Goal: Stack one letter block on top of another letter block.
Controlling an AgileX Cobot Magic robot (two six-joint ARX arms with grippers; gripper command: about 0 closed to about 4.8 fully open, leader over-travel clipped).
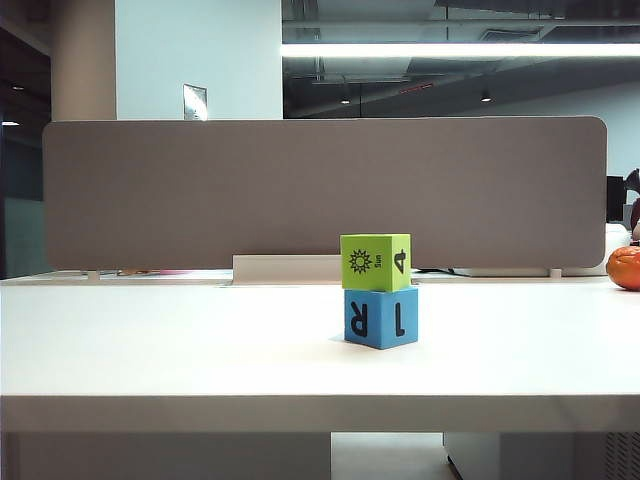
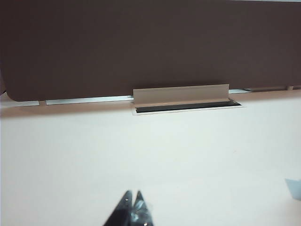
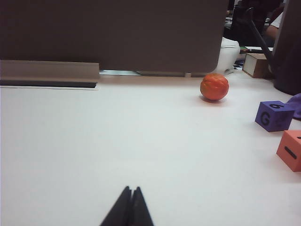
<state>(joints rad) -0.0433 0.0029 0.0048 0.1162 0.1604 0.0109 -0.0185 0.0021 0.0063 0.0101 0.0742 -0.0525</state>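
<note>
Sitting square on the blue block (image 1: 380,317) mid-table, the green block (image 1: 375,262) looks light, foam-soft; grip its flat sides. Left gripper (image 2: 133,198) and right gripper (image 3: 131,193) hang pinched together, empty, well apart from it.

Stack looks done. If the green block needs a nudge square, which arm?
Probably left, marginally. A pale blue corner, possibly the blue block, shows beside the shut left hand. The shut right hand sees neither it nor the green block.
</note>
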